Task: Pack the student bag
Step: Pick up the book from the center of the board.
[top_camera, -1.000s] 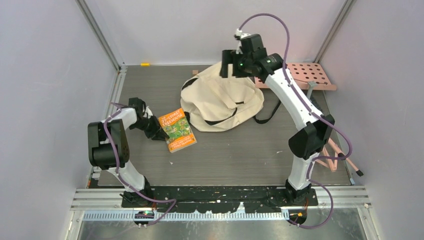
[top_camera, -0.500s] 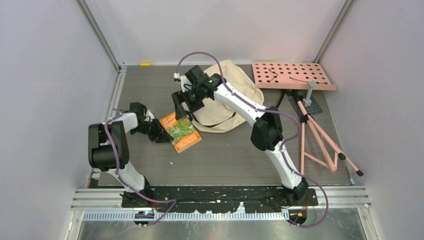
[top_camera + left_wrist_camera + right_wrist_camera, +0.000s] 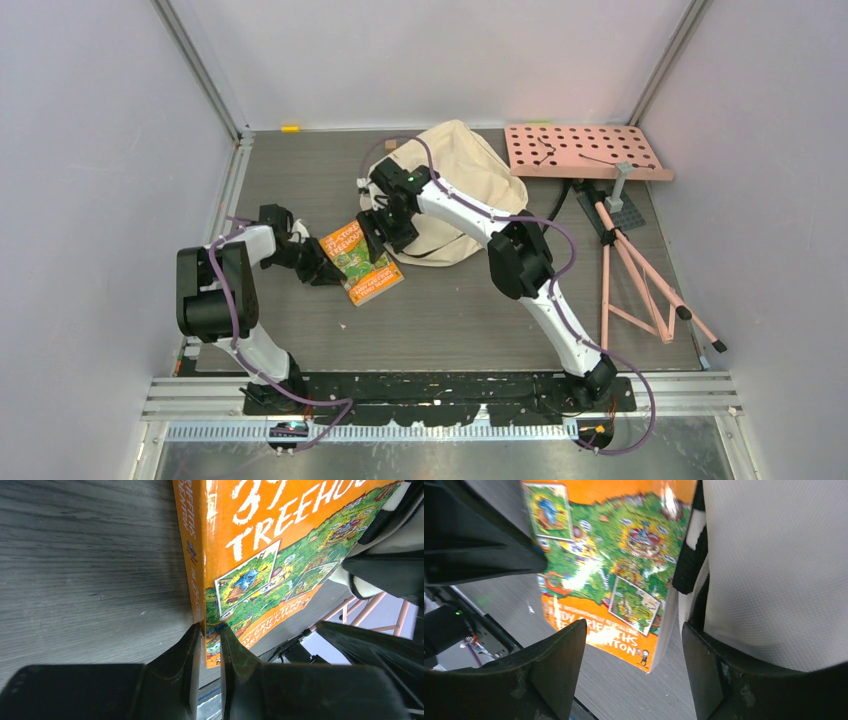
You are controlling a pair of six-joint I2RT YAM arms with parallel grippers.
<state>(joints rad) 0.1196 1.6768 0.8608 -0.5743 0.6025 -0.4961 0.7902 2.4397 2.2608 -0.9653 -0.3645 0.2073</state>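
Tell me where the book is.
In the top view the book is left of centre, just near-left of the bag, its left edge pinched by the left gripper.

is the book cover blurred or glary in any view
right wrist view: the book cover is soft, with white glare streaks; left wrist view: lettering crisp, though the left end effector near the lens is dark and featureless; top external view: evenly lit, sharp.
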